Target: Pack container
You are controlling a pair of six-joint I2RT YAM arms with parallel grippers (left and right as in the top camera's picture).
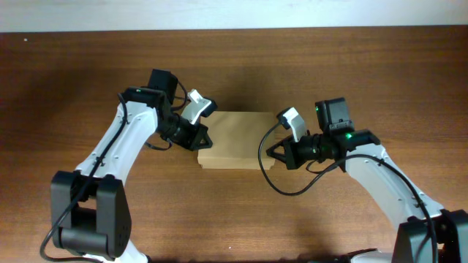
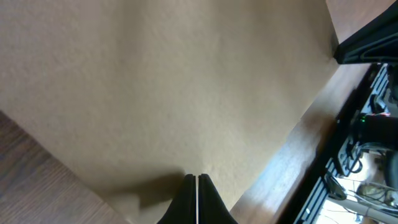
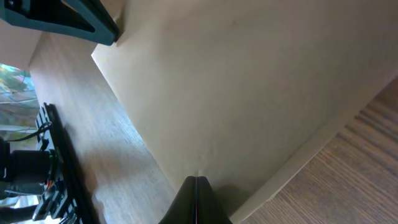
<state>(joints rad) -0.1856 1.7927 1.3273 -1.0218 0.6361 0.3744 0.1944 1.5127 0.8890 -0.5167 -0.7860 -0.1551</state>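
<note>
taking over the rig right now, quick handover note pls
Left gripper: shut, empty, tips at the left edge of the cardboard box, on or just over its top.
Right gripper: shut, empty, tips at the box's right edge.
Box: middle of the table, flap lid lying flat; contents hidden.
Done: lid looks closed.
Left: probably just confirm the flap is seated, then back both arms off. No loose items in view.

It looks like a robotics lab: two robot arms (image 1: 124, 139) trailing black cables (image 1: 267, 172) work at a wooden table (image 1: 234, 219) beside a pale wall (image 1: 234, 14).
</note>
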